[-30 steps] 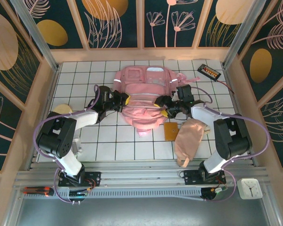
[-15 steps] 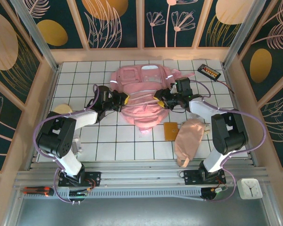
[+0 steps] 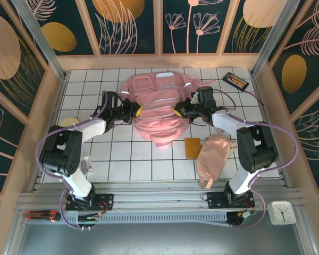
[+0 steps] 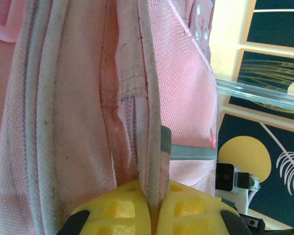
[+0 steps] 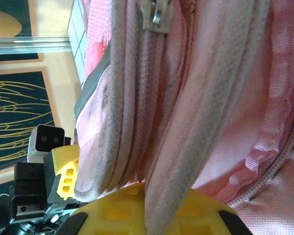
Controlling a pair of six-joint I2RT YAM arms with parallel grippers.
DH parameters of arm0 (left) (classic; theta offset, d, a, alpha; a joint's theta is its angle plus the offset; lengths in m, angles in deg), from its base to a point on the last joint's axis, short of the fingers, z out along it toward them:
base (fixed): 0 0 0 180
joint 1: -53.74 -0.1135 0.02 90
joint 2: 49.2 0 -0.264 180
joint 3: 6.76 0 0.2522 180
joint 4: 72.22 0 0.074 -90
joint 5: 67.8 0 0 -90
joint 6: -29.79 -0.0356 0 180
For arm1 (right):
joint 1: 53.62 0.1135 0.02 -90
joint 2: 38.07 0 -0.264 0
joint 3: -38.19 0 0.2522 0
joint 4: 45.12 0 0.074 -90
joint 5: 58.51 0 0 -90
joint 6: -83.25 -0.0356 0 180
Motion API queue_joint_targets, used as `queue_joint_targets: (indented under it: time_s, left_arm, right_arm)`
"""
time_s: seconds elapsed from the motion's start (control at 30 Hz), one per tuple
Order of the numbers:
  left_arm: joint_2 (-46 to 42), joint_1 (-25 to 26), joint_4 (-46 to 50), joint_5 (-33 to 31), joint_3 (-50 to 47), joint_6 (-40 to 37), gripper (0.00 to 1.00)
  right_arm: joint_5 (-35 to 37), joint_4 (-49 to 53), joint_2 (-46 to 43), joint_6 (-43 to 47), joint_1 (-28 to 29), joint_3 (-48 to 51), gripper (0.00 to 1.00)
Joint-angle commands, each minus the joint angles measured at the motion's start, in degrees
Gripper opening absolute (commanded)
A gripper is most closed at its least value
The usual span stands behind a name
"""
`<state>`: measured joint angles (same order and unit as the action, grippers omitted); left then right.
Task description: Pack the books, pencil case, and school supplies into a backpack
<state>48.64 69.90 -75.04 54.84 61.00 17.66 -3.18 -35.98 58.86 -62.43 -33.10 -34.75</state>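
Between both claws, rumpled pink backpack [image 3: 158, 109]

Right gripper [image 5: 148, 198] at bottom edge, yellow pads pinched on grey-piped fold of backpack [image 5: 220, 98]. Pink fabric and grey piping run upward from pads. Metal zipper pull [image 5: 154, 14] at top, on pink zip track. Left gripper [image 5: 67, 180] lower left, yellow pad against bag's edge. White tiles [image 5: 77, 29], dark gold-lined wall [image 5: 19, 112] behind
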Motion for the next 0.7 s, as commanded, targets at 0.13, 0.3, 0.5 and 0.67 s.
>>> queue_joint_targets:
  time_s: [0.13, 0.3, 0.5, 0.67]
  left_arm:
    - [5.06, -2.37, 20.65, 2.94, 17.80, -24.47, 0.40]
    - [-3.33, -1.99, 31.79, 0.20, 15.88, -37.36, 0.56]
    - [-9.79, 5.11, 43.78, -10.80, 16.55, -50.91, 0.56]
    - [-12.61, 8.37, 46.26, -15.85, 15.17, -53.35, 0.57]
  right_arm:
    - [1.94, -7.87, 1.62, -7.59, 6.25, -2.67, 0.00]
    - [3.50, -7.43, 3.68, -9.47, 9.16, -7.59, 0.00]
    - [3.74, -4.91, 5.75, -8.66, 10.31, -11.82, 0.00]
    - [4.47, -3.78, 6.99, -8.61, 11.04, -13.90, 0.00]
